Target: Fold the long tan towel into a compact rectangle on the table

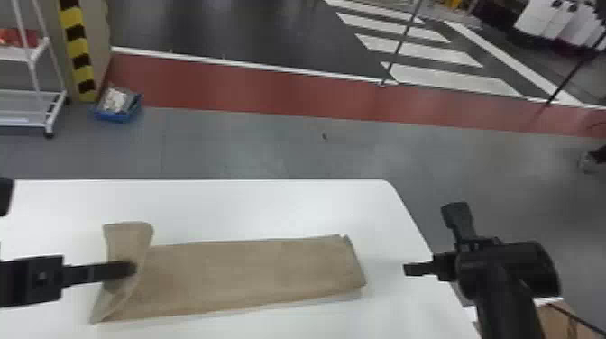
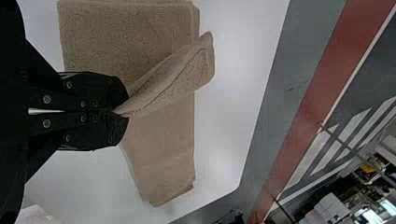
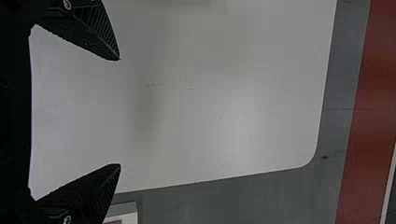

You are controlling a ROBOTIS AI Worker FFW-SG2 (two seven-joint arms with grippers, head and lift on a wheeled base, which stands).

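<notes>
The tan towel (image 1: 252,270) lies as a long folded strip across the white table, its left end raised and bent over. My left gripper (image 1: 130,269) is at that raised end. In the left wrist view, my left gripper (image 2: 122,113) is shut on a pinched edge of the tan towel (image 2: 161,149), and a flap stands up from its fingers. To the right of the towel's flat end, by the table's right edge, is my right gripper (image 1: 408,269). Seen from its own wrist, my right gripper (image 3: 120,112) has its fingers wide apart with bare table between them.
The white table (image 1: 270,203) has a rounded far right corner and a slanting right edge beside my right arm. Past it on the floor are a blue bin (image 1: 118,106) and a white wheeled rack (image 1: 31,106) at the left. A brown box (image 1: 559,320) is at the lower right.
</notes>
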